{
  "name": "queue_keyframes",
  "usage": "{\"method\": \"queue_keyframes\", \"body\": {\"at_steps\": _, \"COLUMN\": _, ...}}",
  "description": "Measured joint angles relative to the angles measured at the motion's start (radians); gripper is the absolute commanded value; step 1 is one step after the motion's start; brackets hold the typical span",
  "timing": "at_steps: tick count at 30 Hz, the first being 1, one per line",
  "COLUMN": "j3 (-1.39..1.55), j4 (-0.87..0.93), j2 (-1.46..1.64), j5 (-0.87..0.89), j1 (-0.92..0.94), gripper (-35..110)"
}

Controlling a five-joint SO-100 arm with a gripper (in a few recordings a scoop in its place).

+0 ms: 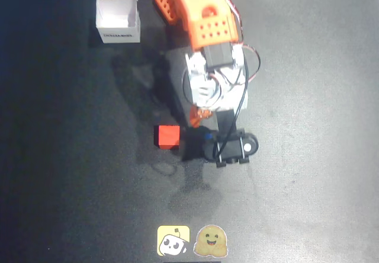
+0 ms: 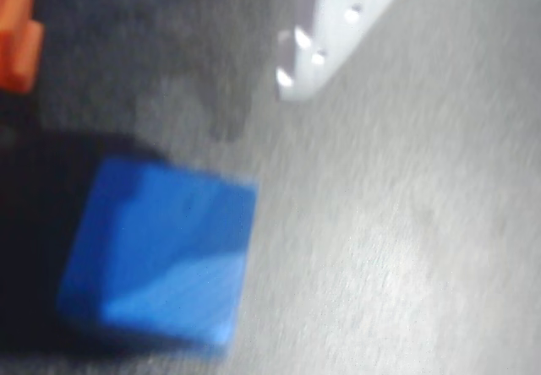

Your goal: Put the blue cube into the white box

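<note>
The tabletop (image 1: pixel 308 204) was dark. The orange arm (image 1: pixel 201 14) reached from its far edge toward the centre. The white box (image 1: pixel 118 20) stood near the far left corner. The gripper (image 1: pixel 198 134) stood open over the blue cube (image 2: pixel 161 257), centre-table, beside the red cube (image 1: pixel 167 136).

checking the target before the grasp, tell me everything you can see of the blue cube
The blue cube looks solid, matte and bright blue, blurred in the wrist view, sitting tilted to the frame on the dark table. Overhead, just a blue sliver peeks from under the arm, right of the red cube. Whether anything touches it cannot be told.
</note>
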Motion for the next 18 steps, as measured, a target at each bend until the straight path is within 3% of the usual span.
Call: {"method": "queue_keyframes", "body": {"at_steps": 18, "j3": -0.118, "j4": -0.117, "j2": -0.227, "j5": 0.04, "j1": -0.002, "gripper": 19}}
